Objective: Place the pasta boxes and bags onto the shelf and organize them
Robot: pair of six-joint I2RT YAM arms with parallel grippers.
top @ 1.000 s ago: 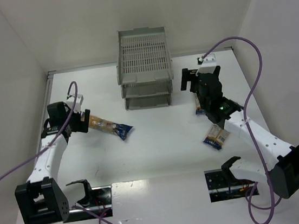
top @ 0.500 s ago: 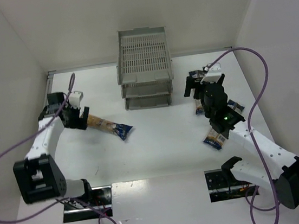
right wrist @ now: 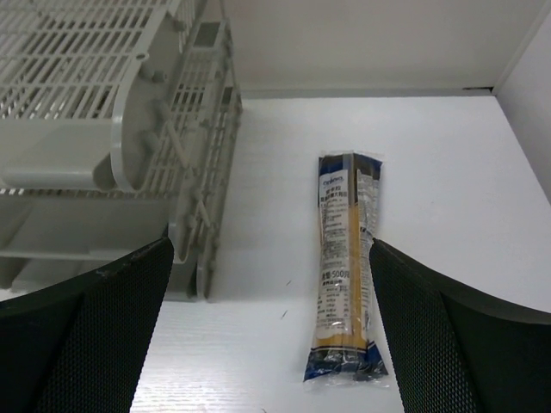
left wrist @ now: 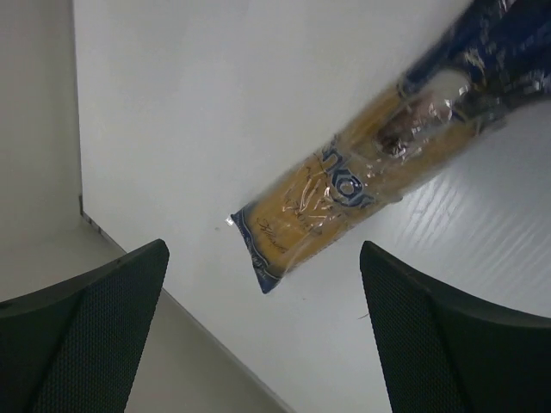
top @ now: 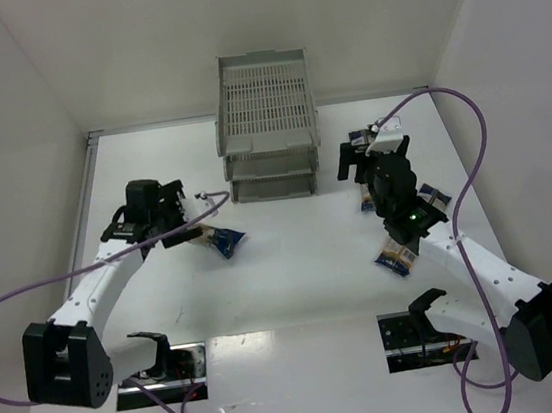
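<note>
Three pasta packets lie on the white table. One (top: 224,240) lies left of centre, partly under my left gripper (top: 186,230). The left wrist view shows it (left wrist: 362,176) lying diagonally beyond my open, empty left gripper (left wrist: 267,344). A second packet (top: 357,137) lies right of the grey three-tier shelf (top: 265,117), under my right gripper (top: 361,161). In the right wrist view it (right wrist: 344,258) lies lengthwise, just inside the right finger (right wrist: 465,335) of my open right gripper (right wrist: 271,335). The third packet (top: 397,253) lies diagonally under my right arm.
The shelf (right wrist: 112,103) stands at the back centre, its side wall close to my right gripper's left finger. White walls enclose the table on the left, back and right. Purple cables loop from both arms. The table's left edge (left wrist: 129,258) shows close to the left packet's end.
My left arm has swung right and forward from the table's left side, and its gripper is now over the left packet. My right gripper has shifted slightly, staying above the packet beside the shelf.
</note>
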